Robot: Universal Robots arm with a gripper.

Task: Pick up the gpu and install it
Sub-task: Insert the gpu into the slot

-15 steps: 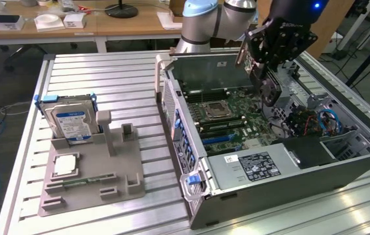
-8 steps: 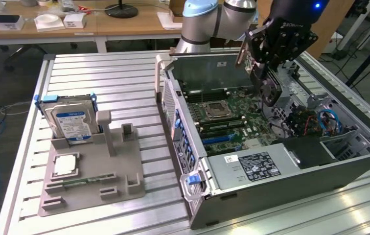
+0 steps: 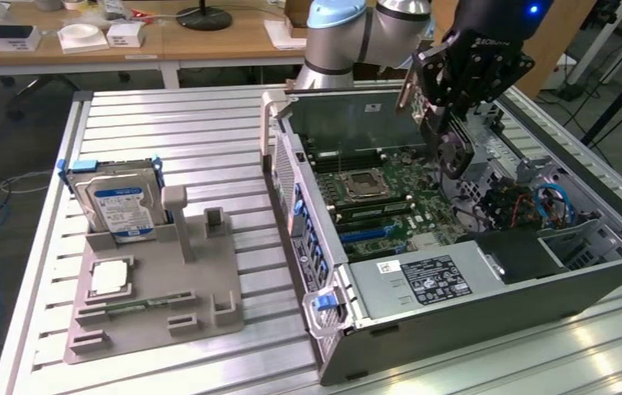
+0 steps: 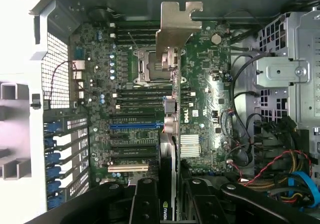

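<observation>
The gripper (image 4: 172, 204) is pinching the gpu (image 4: 174, 44) and holding it over the motherboard (image 4: 205, 84) (picked up, not yet installed).

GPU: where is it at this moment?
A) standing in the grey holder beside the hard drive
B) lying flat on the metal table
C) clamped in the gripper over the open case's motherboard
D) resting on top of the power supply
C: the gripper is shut on the gpu, which the wrist view shows edge-on over the motherboard of the open case, silver bracket at its far end.
</observation>
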